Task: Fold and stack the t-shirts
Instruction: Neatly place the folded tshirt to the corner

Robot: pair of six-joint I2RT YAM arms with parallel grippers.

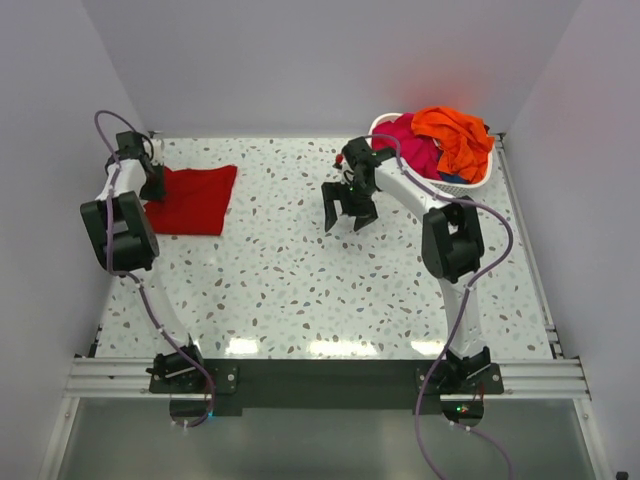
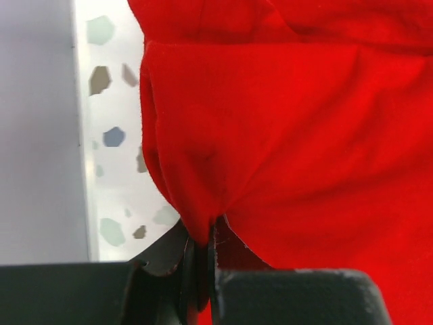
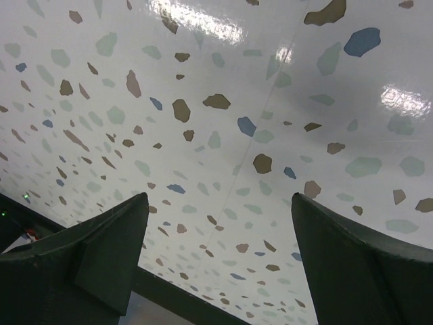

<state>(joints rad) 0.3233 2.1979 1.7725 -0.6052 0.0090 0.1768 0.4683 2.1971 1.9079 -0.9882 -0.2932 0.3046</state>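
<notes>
At far left, left pincer pinches red t-shirt (right pincer spread, seemingly aloft).

1. Table: glossy white top with brown, blue and pale-green flecks. Light glare shows near the front edge.
2. Basket: white slatted plastic, standing on the table in the far right corner, close to the back wall.
3. Red t-shirt: lies on the table well left of the basket, across the far side. It is folded to a rough rectangle and mostly flat. The edge farthest from the basket is bunched up.
4. Metal rail: runs along the table's near edge, well in front of the basket.
</notes>
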